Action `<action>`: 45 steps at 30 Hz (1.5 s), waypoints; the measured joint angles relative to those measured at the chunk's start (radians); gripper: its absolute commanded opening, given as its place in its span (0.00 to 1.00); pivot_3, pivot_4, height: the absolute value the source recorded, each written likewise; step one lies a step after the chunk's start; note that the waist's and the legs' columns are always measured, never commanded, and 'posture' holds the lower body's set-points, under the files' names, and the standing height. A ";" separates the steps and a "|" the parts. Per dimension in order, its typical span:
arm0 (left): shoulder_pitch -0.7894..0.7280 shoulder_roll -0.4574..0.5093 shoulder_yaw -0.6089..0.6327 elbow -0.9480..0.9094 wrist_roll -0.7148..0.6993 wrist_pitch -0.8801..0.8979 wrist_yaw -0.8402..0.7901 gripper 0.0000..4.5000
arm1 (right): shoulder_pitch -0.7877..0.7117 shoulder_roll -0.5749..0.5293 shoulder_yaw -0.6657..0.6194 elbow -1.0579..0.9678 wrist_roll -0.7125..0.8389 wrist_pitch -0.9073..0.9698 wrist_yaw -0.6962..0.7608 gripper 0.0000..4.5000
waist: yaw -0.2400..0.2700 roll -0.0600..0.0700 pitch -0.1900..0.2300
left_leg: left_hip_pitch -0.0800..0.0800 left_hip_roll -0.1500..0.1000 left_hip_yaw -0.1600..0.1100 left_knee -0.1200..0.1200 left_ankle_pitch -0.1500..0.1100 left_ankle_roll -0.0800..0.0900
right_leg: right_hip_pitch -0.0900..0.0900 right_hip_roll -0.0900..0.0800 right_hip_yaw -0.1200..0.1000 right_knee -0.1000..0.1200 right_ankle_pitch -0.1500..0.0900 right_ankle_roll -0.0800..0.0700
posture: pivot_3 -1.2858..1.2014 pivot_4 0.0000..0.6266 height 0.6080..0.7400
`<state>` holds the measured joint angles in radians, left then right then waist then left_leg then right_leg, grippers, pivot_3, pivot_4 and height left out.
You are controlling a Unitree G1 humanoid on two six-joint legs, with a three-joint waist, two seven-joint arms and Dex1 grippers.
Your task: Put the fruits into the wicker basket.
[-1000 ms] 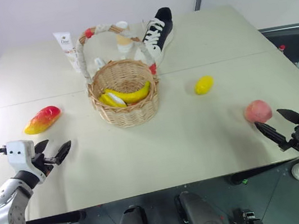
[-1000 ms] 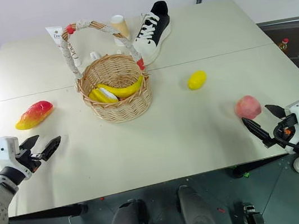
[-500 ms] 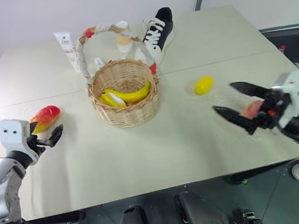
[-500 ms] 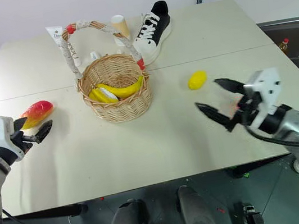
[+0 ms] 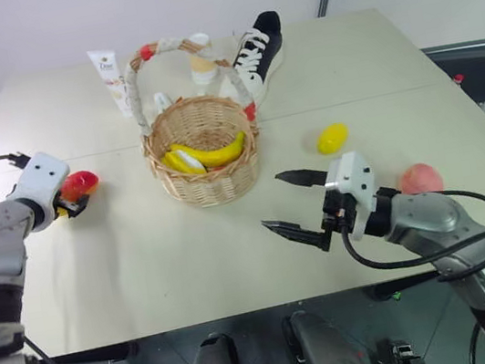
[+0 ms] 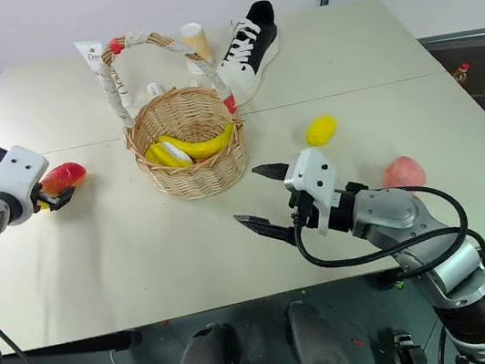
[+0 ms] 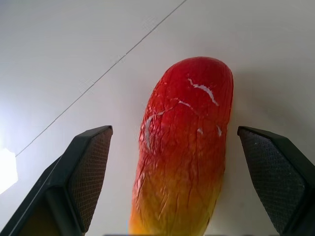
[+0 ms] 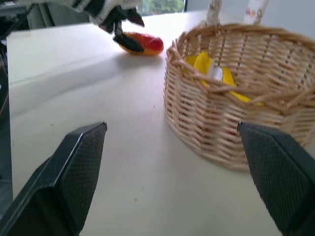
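The step in hand is judged to be the pick-up of the elongated red-and-yellow mango (image 7: 184, 152), which lies on the pale surface (image 5: 144, 262) well to the left of the round woven wicker basket (image 5: 204, 156). The left gripper (image 5: 74, 205) is spread wide with the mango between its fingers (image 7: 88, 172), not yet clenched. The right gripper (image 5: 294, 201) is also released and empty, held over the surface in front of the basket. Yellow bananas (image 5: 206, 154) are already inside the basket; the small yellow lemon (image 5: 331, 138) and the round pinkish-red peach (image 5: 419, 179) remain out on the right. Next, closure on the mango is called for, then a lift over the rim.
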<state>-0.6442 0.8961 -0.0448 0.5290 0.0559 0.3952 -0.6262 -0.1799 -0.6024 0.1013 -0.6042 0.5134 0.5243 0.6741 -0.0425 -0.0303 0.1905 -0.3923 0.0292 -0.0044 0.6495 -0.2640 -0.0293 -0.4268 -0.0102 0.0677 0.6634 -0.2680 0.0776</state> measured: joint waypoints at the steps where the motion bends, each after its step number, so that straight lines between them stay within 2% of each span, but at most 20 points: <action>1: -0.028 -0.001 -0.015 0.035 0.007 -0.012 -0.017 0.97 | 0.000 0.003 0.003 0.003 -0.007 -0.005 0.000 0.99 | 0.000 0.000 0.000 | 0.000 0.000 0.000 0.000 0.000 0.000 | 0.000 0.000 0.000 0.000 0.000 0.000 | 0.52 0.24 1.00; 4: -0.084 -0.007 -0.053 0.134 0.039 -0.045 -0.052 0.97 | -0.001 0.015 0.008 0.004 -0.023 -0.010 -0.003 0.99 | -0.001 0.000 0.000 | 0.000 0.000 0.000 0.000 0.000 0.000 | 0.000 0.000 0.000 0.000 0.000 0.000 | 0.52 0.24 1.00; 5: -0.094 -0.012 -0.060 0.168 0.045 -0.059 -0.058 0.92 | 0.000 0.017 0.009 0.004 -0.029 -0.011 -0.005 1.00 | -0.002 0.000 0.000 | 0.000 0.000 0.000 0.000 0.000 0.000 | 0.000 0.000 0.000 0.000 0.000 0.000 | 0.52 0.24 1.00; 7: -0.111 -0.019 -0.061 0.215 0.050 -0.093 -0.066 0.77 | 0.000 0.023 0.009 0.004 -0.038 -0.011 -0.010 1.00 | 0.000 0.000 0.000 | 0.000 0.000 0.000 0.000 0.000 0.000 | 0.000 0.000 0.000 0.001 0.000 0.000 | 0.52 0.24 1.00; 10: -0.129 -0.021 -0.061 0.263 0.065 -0.129 -0.067 0.46 | 0.001 0.029 0.009 0.003 -0.041 -0.011 -0.015 1.00 | 0.000 0.000 0.000 | 0.000 0.000 0.000 0.001 0.000 0.000 | 0.000 0.000 0.000 0.001 0.000 0.000 | 0.52 0.24 1.00; 11: -0.137 -0.022 -0.061 0.279 0.069 -0.140 -0.065 0.39 | 0.001 0.030 0.009 0.003 -0.041 -0.011 -0.018 1.00 | 0.001 0.000 0.000 | 0.000 0.000 0.000 0.001 0.000 0.000 | 0.000 0.000 0.000 0.001 0.000 0.000 | 0.52 0.24 1.00; 12: -0.140 -0.021 -0.061 0.290 0.072 -0.146 -0.063 0.37 | 0.001 0.031 0.009 0.002 -0.042 -0.010 -0.019 1.00 | 0.000 0.000 0.000 | 0.000 0.000 0.000 0.001 0.000 0.000 | 0.000 0.000 0.000 0.001 0.000 0.000 | 0.52 0.24 1.00; 16: -0.135 -0.019 -0.049 0.292 0.069 -0.151 -0.065 0.37 | 0.001 0.031 0.009 0.001 -0.047 -0.009 -0.023 1.00 | 0.000 0.000 0.000 | 0.000 0.000 0.000 0.001 0.000 0.000 | 0.000 0.000 0.000 0.001 0.000 0.000 | 0.52 0.24 1.00; 18: -0.081 0.003 0.006 0.205 0.019 -0.105 -0.106 0.37 | 0.002 0.031 0.007 -0.004 -0.048 -0.007 -0.023 1.00 | -0.005 -0.001 0.000 | 0.000 0.001 0.000 0.001 0.000 0.000 | -0.001 0.000 0.000 0.002 0.000 0.000 | 0.52 0.24 1.00; 21: 0.092 0.045 0.165 -0.145 -0.191 0.034 -0.271 0.37 | -0.003 0.022 -0.011 -0.005 -0.046 -0.004 -0.019 1.00 | -0.003 -0.001 0.000 | -0.002 0.004 -0.001 0.000 0.000 0.000 | -0.002 -0.002 0.000 0.002 0.000 0.000 | 0.52 0.24 1.00; 22: 0.158 0.056 0.229 -0.313 -0.287 0.089 -0.335 0.37 | -0.011 0.015 -0.020 -0.002 -0.045 -0.004 -0.013 1.00 | -0.001 -0.001 0.000 | -0.002 0.004 -0.001 0.000 0.000 0.000 | -0.002 -0.003 0.000 0.002 0.000 0.000 | 0.52 0.24 1.00; 25: 0.205 0.058 0.296 -0.616 -0.456 0.204 -0.393 0.37 | -0.041 0.007 -0.031 0.012 -0.045 -0.006 0.003 1.00 | 0.010 -0.001 0.000 | 0.000 0.002 -0.001 0.002 0.000 0.000 | 0.001 -0.004 0.000 0.002 0.000 0.000 | 0.52 0.24 1.00; 27: 0.175 0.021 0.288 -0.719 -0.505 0.260 -0.364 0.37 | -0.054 0.006 -0.031 0.028 -0.046 -0.007 0.013 1.00 | 0.016 -0.001 0.000 | 0.001 0.001 0.000 0.003 0.000 0.000 | 0.003 -0.003 0.000 0.001 0.000 0.000 | 0.52 0.24 1.00; 29: 0.087 -0.075 0.208 -0.784 -0.504 0.300 -0.284 0.37 | -0.074 0.008 -0.026 0.048 -0.048 -0.008 0.023 1.00 | 0.025 -0.001 -0.001 | 0.001 -0.001 -0.001 0.006 0.000 0.000 | 0.004 -0.001 0.000 0.001 0.000 0.000 | 0.52 0.24 1.00; 33: -0.068 -0.217 0.072 -0.715 -0.449 0.324 -0.161 0.37 | -0.086 0.009 -0.024 0.062 -0.055 -0.008 0.028 1.00 | 0.023 -0.002 -0.001 | 0.000 -0.001 -0.001 0.006 0.000 0.001 | 0.003 0.000 0.000 0.001 0.000 0.000 | 0.52 0.24 1.00; 38: -0.150 -0.297 0.011 -0.560 -0.412 0.314 -0.139 0.91 | -0.091 0.008 -0.025 0.062 -0.080 0.009 -0.002 1.00 | 0.004 -0.001 -0.001 | 0.000 0.000 -0.001 0.005 -0.002 0.003 | 0.002 0.001 0.000 0.002 0.000 0.000 | 0.52 0.24 1.00; 39: -0.153 -0.299 0.004 -0.546 -0.409 0.310 -0.141 0.99 | -0.091 0.008 -0.026 0.063 -0.090 0.011 -0.013 1.00 | 0.001 -0.001 -0.001 | 0.000 0.000 -0.001 0.005 -0.002 0.003 | 0.002 0.001 0.000 0.002 0.000 0.000 | 0.52 0.24 1.00; 42: -0.161 -0.299 -0.018 -0.524 -0.392 0.288 -0.160 0.99 | -0.091 0.010 -0.042 0.094 -0.146 0.013 -0.078 1.00 | 0.000 -0.001 -0.001 | 0.000 -0.001 -0.001 0.005 -0.002 0.003 | 0.002 0.000 0.001 0.002 0.000 0.000 | 0.52 0.24 1.00; 45: -0.136 -0.289 -0.011 -0.540 -0.402 0.238 -0.210 0.99 | -0.118 0.062 -0.096 0.173 -0.178 0.047 -0.188 1.00 | -0.002 -0.001 -0.001 | 0.001 0.000 0.000 0.005 -0.001 0.003 | 0.002 0.000 0.001 0.002 0.000 0.000 | 0.52 0.24 1.00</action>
<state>-0.7805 0.6074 -0.0562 -0.0115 -0.3457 0.6335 -0.8360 -0.2982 -0.5407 0.0053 -0.4315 0.3358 0.5713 0.4859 -0.0443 -0.0311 0.1898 -0.3918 0.0290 -0.0048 0.6543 -0.2655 -0.0266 -0.4252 -0.0105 0.0688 0.6658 -0.2678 0.0777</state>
